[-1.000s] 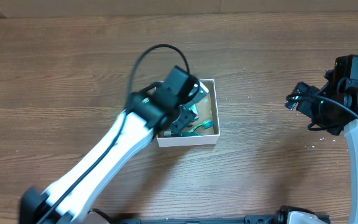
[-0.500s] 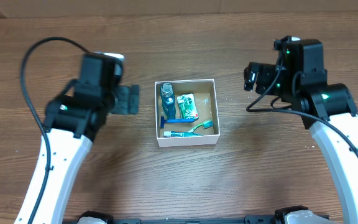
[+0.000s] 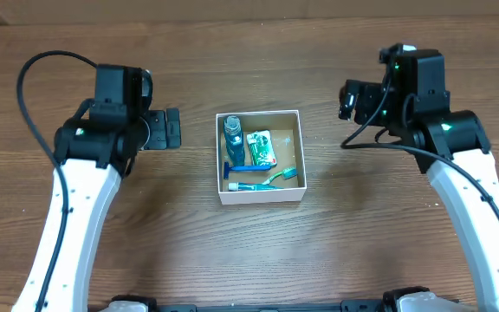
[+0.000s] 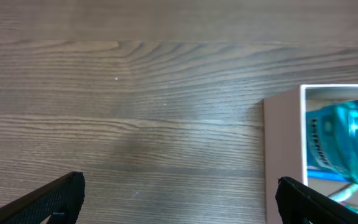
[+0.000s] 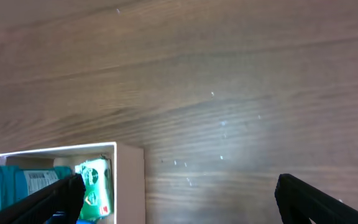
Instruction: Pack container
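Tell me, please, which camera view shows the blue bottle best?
The overhead view: the blue bottle lies whole inside the container. The left wrist view catches only a blurred part at its right edge; the right wrist view, a piece at its lower left corner.

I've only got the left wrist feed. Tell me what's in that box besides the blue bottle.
Observer: Overhead shows a green packet beside the bottle in the container.
Operator: List the rest.
Observer: A blue razor and a toothbrush lie nearer the robot's side.
Operator: Report the right tool.
Observer: The right tool is open and empty, over bare table to the container's right.
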